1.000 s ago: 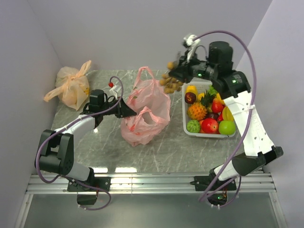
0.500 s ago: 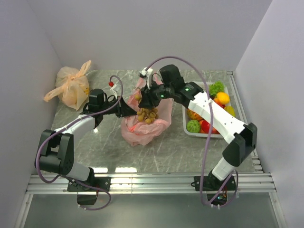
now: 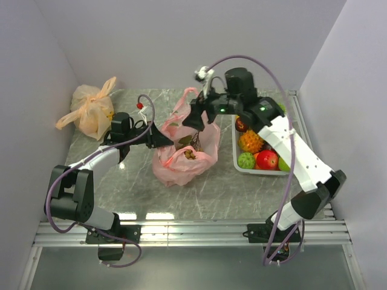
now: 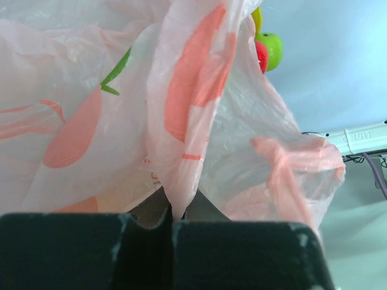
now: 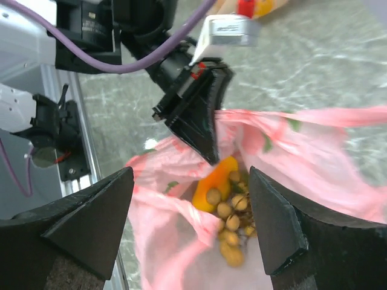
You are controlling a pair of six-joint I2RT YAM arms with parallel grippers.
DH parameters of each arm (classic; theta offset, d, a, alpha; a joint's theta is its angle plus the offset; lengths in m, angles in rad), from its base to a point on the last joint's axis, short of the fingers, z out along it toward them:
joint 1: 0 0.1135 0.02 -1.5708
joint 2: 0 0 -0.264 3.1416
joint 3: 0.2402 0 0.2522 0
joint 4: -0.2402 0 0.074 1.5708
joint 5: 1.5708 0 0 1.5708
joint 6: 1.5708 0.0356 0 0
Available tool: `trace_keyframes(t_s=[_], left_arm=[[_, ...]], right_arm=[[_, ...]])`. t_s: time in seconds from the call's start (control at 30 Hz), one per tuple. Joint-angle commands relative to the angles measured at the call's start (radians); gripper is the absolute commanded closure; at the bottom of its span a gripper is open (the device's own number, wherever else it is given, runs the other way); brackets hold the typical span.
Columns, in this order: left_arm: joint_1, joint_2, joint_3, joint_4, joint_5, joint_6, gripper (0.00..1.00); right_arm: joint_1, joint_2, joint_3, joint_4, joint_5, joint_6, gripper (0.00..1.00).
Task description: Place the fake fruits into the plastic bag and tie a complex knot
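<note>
Right tool (image 5: pixel 190 208), newly opened and empty, has dropped brown fruits (image 5: pixel 233 226) into the bag (image 3: pixel 181 166) below; left tool (image 4: pixel 172 220) pinches its rim.

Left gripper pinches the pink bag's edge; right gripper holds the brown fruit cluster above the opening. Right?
No. The right gripper is open and empty; the brown fruit cluster lies inside the pink bag, as the right wrist view shows. The left gripper does pinch the bag's edge.
</note>
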Motion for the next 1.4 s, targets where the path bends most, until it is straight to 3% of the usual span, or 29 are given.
trace_keyframes(t_s=[0.0, 0.13, 0.33, 0.5, 0.6, 0.77, 1.23, 1.37], left_arm=[[0.016, -0.007, 0.021, 0.038, 0.044, 0.000, 1.00], [0.022, -0.011, 0.047, -0.030, 0.040, 0.051, 1.00], [0.022, 0.006, 0.053, -0.045, 0.038, 0.069, 1.00], [0.022, 0.021, 0.074, -0.079, 0.031, 0.092, 1.00], [0.022, 0.027, 0.085, -0.103, 0.026, 0.106, 1.00], [0.022, 0.009, 0.068, -0.117, 0.012, 0.117, 1.00], [0.023, 0.010, 0.062, -0.128, 0.003, 0.124, 1.00], [0.022, 0.004, 0.059, -0.143, -0.002, 0.138, 1.00]], right_arm=[[-0.088, -0.077, 0.004, -0.038, -0.008, 0.004, 0.17], [-0.363, -0.090, 0.017, -0.169, -0.051, -0.026, 0.17], [-0.713, -0.087, 0.065, -0.422, 0.063, -0.157, 0.17], [-1.060, -0.055, 0.049, -0.551, 0.020, -0.235, 0.17], [-1.164, 0.001, 0.060, -0.657, 0.014, -0.307, 0.17], [-1.189, 0.066, -0.031, -0.737, 0.079, -0.373, 0.16], [-1.087, 0.141, -0.233, -0.507, 0.219, -0.307, 0.15], [-1.071, 0.169, -0.231, -0.498, 0.213, -0.298, 0.19]])
